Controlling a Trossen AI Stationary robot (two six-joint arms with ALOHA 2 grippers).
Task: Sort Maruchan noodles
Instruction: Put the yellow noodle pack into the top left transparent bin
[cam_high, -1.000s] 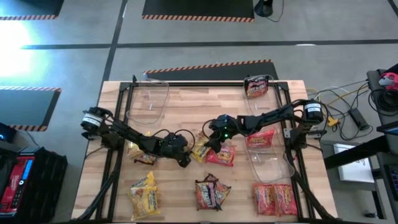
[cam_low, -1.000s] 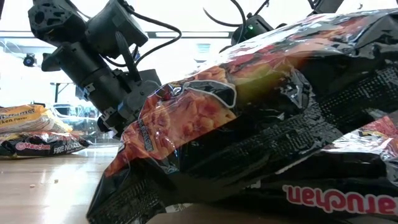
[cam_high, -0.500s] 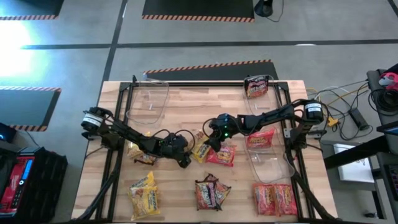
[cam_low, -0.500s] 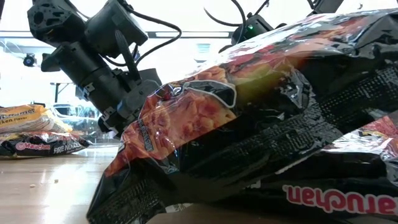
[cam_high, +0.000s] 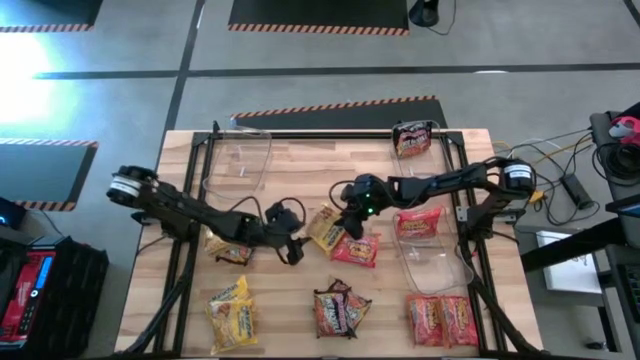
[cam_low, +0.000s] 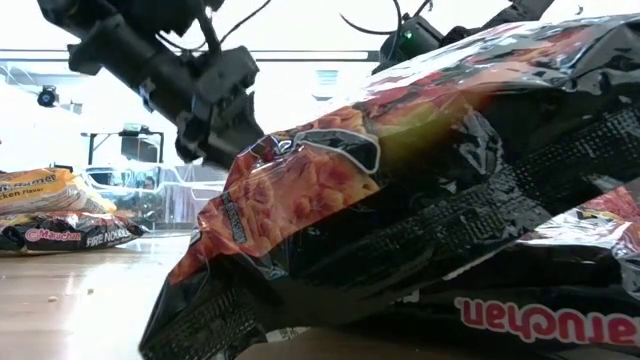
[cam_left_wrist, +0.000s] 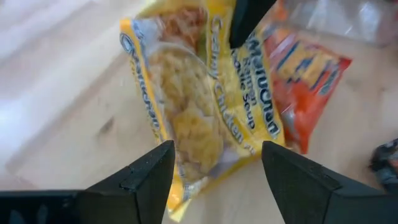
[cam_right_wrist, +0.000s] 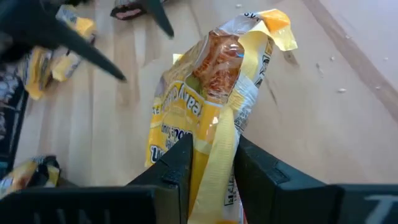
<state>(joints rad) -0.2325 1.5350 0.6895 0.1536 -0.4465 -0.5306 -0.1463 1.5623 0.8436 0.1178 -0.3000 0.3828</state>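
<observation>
A yellow noodle packet (cam_high: 324, 228) (cam_right_wrist: 199, 93) is at the table's middle, with my right gripper (cam_high: 347, 224) (cam_right_wrist: 213, 148) shut on it. My left gripper (cam_high: 291, 252) (cam_left_wrist: 214, 152) hovers open just to the packet's left, above the wood and pointing at it (cam_left_wrist: 186, 106); nothing is between its fingers. A red-orange packet (cam_high: 356, 250) (cam_left_wrist: 311, 68) lies flat beside the yellow one. A dark packet (cam_low: 420, 200) fills the low view, lying close to that camera. My right gripper pinches the yellow packet by its near edge strip (cam_right_wrist: 222, 134) between its two fingers. The fingers come slanting down from the table's right. The packet stands on edge in the hold, tilted, and reaches away past the fingertips toward my left gripper; whether its far end (cam_right_wrist: 273, 22) touches the wood I cannot tell.
More packets lie along the near edge: yellow (cam_high: 232, 308), dark (cam_high: 340, 308), red (cam_high: 440, 318). Another yellow one (cam_high: 228, 248) lies under my left arm. Clear bins stand far left (cam_high: 240, 160), far right (cam_high: 412, 140) with a dark packet, and right (cam_high: 425, 240) with a red one.
My right gripper has shut on the yellow packet and drawn it slightly toward the far edge, tipping it up on edge. My left gripper has risen and rolled a little, staying open.
</observation>
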